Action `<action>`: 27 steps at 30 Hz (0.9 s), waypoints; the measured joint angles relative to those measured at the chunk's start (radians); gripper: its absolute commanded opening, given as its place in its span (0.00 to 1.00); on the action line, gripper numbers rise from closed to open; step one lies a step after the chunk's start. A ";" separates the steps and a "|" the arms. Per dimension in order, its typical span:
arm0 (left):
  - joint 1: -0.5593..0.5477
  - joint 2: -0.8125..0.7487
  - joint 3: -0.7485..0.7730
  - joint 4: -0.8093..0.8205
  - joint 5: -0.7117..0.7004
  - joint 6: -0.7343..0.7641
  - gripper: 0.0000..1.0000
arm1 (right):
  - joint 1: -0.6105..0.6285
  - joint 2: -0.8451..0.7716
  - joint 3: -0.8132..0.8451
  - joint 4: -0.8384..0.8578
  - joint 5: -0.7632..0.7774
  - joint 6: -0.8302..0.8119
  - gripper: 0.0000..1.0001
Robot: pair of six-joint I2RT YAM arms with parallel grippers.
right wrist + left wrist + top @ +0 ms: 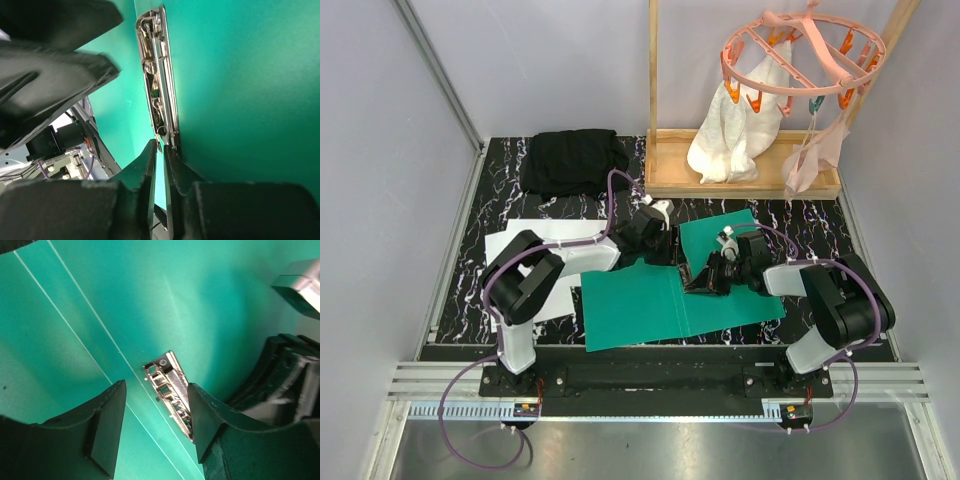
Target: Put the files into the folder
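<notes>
The teal folder [640,305] lies open mid-table, its right half [720,235] flat under the right gripper. Two white files [535,245] lie at the left, partly under my left arm and the folder's edge. My left gripper [665,245] is open just above the spine; in the left wrist view its fingers [156,390] straddle the metal clip [170,385] on the folder's inside [150,300]. My right gripper [705,278] is nearly shut, its tips [160,147] pinching the near end of the clip [157,75] on the teal sheet [240,100].
A folded black cloth [572,160] lies at the back left. A wooden rack base [740,180] stands at the back right, with white cloth [735,135] hanging from a pink peg hanger [800,55]. Grey walls close in both sides.
</notes>
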 measured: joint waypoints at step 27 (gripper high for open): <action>-0.098 -0.111 -0.154 -0.073 -0.172 -0.117 0.14 | 0.127 -0.019 0.094 -0.192 0.293 0.036 0.00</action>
